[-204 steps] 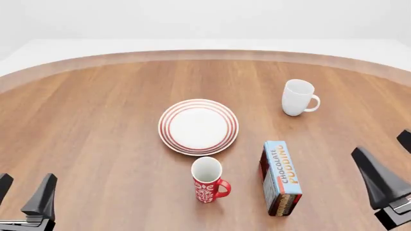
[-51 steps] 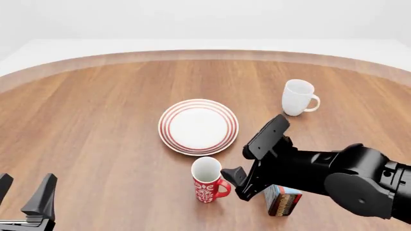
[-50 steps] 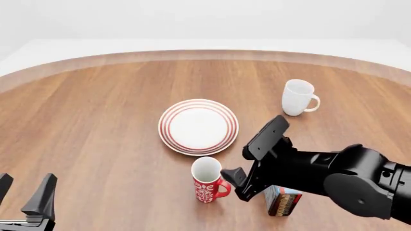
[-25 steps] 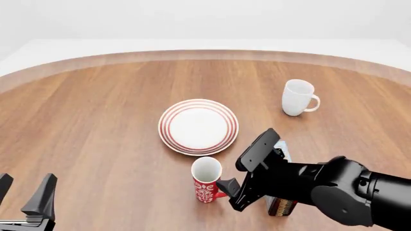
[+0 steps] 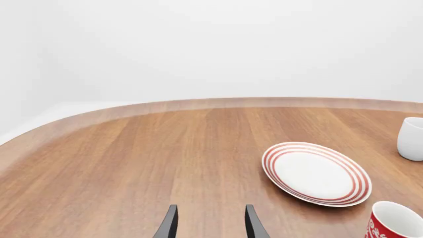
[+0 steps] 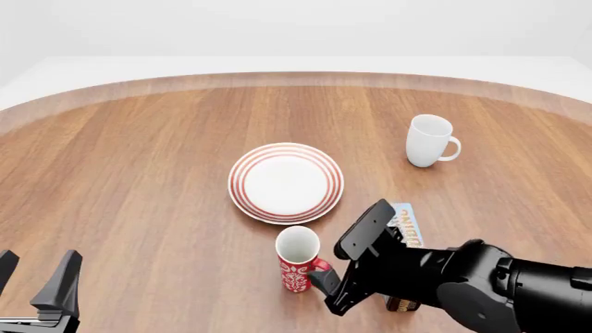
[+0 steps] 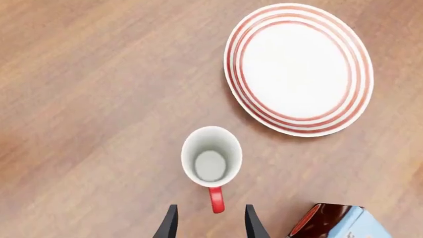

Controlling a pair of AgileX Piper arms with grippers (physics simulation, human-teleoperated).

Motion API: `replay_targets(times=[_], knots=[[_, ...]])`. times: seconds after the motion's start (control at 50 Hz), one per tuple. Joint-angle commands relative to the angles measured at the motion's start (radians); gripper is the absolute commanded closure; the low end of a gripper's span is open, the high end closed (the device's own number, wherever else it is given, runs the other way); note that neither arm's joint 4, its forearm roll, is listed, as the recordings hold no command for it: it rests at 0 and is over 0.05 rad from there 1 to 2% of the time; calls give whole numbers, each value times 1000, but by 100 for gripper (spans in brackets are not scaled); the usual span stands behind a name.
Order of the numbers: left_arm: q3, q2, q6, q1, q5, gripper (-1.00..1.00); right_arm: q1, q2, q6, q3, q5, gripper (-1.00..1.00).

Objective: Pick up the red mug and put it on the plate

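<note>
The red mug (image 6: pixel 298 258) stands upright on the table (image 6: pixel 138 173), just beside the near edge of the plate (image 6: pixel 285 182) and apart from it, with its loop handle turned toward the right gripper (image 6: pixel 344 267). That gripper has its fingers apart; in the right wrist view the two fingertips (image 7: pixel 170 224) sit on either side of the line of the handle, which lies just ahead of them and is not yet between them. The left gripper (image 5: pixel 209 225) hangs low over bare table at the near left, fingers apart and holding nothing. Risk 1: a grasp on the thin handle alone is likely to let the tall, narrow mug swing or twist out once lifted; the cause would be a small contact area far from the mug's centre. Risk 2: a finger that meets the handle end-on instead of straddling it would probably push the mug over or slide it into the plate. Risk 3: the pudding box (image 6: pixel 404 229) lies close under the right arm, and a low sweep toward the plate could drag it. A white mug (image 6: pixel 429 140) stands well apart at the far right. Legible writing: part of 'PUDDING' on the box in the front view.
</note>
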Motion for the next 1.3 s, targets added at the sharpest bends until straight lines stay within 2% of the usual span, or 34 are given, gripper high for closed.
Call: replay_targets(times=[0.02, 0.7, 1.3], knots=[[0, 0, 0, 0, 0, -100, 7, 23, 16, 25, -42, -100], [0, 0, 0, 0, 0, -100, -24, 111, 8, 35, -122, -100], [0, 0, 0, 0, 0, -100, -14, 174, 40, 75, -210, -100]])
